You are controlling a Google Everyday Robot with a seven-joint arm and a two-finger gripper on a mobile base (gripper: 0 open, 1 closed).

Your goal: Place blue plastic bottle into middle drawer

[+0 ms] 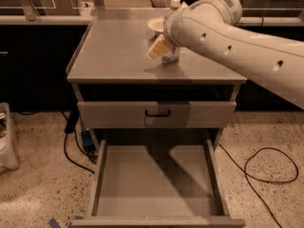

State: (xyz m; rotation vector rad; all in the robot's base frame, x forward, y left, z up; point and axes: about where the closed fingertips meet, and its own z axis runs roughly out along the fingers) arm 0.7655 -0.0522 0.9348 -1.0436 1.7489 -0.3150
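The blue plastic bottle (pixel 172 56) stands upright on the cabinet top, its white cap (pixel 175 3) showing above my arm. My gripper (pixel 158 48) is at the bottle's lower left side, right against it, and my arm hides most of the bottle's body. The middle drawer (pixel 156 179) is pulled fully out below, wide and shallow, with a bare floor.
A small white bowl (pixel 155 24) sits just behind the bottle on the grey cabinet top (pixel 114 56). A closed drawer front with a black handle (pixel 157 113) is above the open drawer. Black cables (pixel 266 175) lie on the speckled floor at both sides.
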